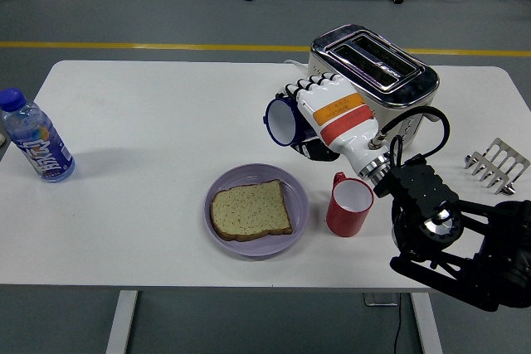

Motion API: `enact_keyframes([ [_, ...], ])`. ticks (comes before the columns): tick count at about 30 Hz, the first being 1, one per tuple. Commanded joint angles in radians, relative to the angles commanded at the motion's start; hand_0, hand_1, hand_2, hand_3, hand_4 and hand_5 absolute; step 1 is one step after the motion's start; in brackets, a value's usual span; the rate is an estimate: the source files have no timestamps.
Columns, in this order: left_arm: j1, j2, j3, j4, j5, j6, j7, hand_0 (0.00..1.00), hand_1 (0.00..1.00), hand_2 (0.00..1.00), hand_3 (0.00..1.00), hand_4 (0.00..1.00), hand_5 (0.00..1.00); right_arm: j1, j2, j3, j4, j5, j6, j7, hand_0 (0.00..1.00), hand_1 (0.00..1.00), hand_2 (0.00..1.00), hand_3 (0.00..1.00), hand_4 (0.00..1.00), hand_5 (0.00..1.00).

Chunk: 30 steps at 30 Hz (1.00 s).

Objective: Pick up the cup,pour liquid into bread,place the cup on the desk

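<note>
A dark blue cup [281, 123] with a white inside lies tipped on its side in the air, mouth facing left. My right hand [302, 118], white with orange and red bands, is shut on it, just left of the toaster. The cup hangs above and to the right of a slice of brown bread [250, 210] lying on a purple plate [297, 191]. No liquid is visible. The left hand is out of view.
A red mug [348, 205] stands upright right of the plate, under my forearm. A silver toaster [373, 72] sits behind the hand. A water bottle [35, 138] stands at the far left, and a small metal rack [496, 165] at the right edge.
</note>
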Motion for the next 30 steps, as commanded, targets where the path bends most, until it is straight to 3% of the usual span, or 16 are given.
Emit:
enact_keyframes([
  [4, 0.001, 0.000, -0.002, 0.000, 0.003, 0.000, 0.001, 0.681, 0.682, 0.693, 0.545, 0.257, 0.998, -0.039, -0.016, 0.055, 0.038, 0.162, -0.039, 0.048, 0.321, 0.288, 0.426, 0.445, 0.730, 0.032],
  [8, 0.002, -0.001, -0.002, 0.001, 0.003, 0.000, 0.000, 0.682, 0.682, 0.693, 0.545, 0.257, 0.998, -0.119, -0.050, 0.156, 0.118, 0.331, -0.081, 0.121, 0.331, 0.291, 0.426, 0.446, 0.731, 0.036],
  [15, 0.004, -0.001, -0.008, 0.001, 0.015, -0.001, 0.004, 0.682, 0.682, 0.692, 0.544, 0.256, 0.998, -0.230, -0.078, 0.322, 0.211, 0.623, -0.084, 0.173, 0.329, 0.291, 0.426, 0.446, 0.730, 0.035],
  [20, 0.006, -0.001, -0.014, 0.001, 0.026, -0.002, 0.007, 0.681, 0.682, 0.692, 0.545, 0.256, 0.998, -0.311, -0.087, 0.431, 0.227, 0.811, -0.084, 0.198, 0.346, 0.293, 0.431, 0.448, 0.724, 0.030],
  [30, 0.010, -0.002, -0.023, 0.001, 0.044, -0.004, 0.011, 0.681, 0.681, 0.692, 0.544, 0.255, 0.998, -0.472, -0.081, 0.584, 0.174, 0.818, -0.084, 0.255, 0.355, 0.296, 0.433, 0.450, 0.718, 0.020],
])
